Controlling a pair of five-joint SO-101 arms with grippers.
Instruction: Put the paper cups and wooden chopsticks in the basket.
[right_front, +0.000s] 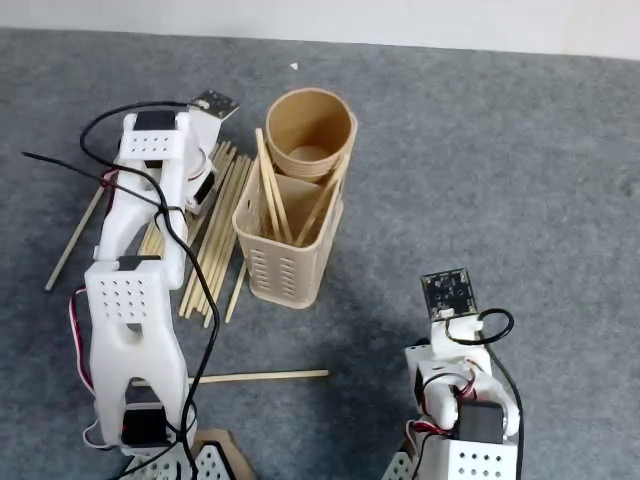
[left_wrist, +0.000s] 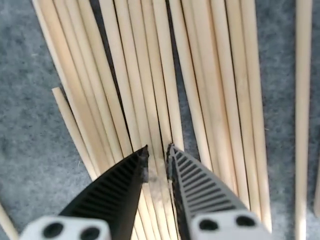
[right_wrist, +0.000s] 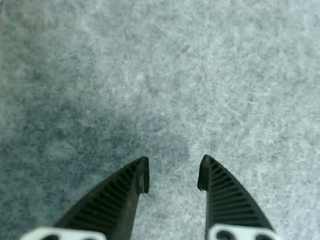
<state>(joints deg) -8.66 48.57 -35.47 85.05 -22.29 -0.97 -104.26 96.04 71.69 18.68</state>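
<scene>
A beige slotted basket (right_front: 283, 262) stands on the grey carpet, holding a brown paper cup (right_front: 308, 135) and a few wooden chopsticks (right_front: 270, 195) that lean inside it. More chopsticks lie in a loose pile (right_front: 215, 245) just left of the basket, under the left arm (right_front: 150, 190). In the left wrist view my left gripper (left_wrist: 158, 152) is down on the pile (left_wrist: 150, 75), its fingers slightly open with no chopstick pinched between the tips. My right gripper (right_wrist: 173, 172) hangs open over bare carpet, nothing between its fingers; its arm (right_front: 460, 380) sits at the lower right.
A single chopstick (right_front: 250, 376) lies flat on the carpet in front of the basket, and another (right_front: 73, 242) lies left of the left arm. Black cables (right_front: 170, 230) loop over that arm. Open carpet stretches to the right of the basket.
</scene>
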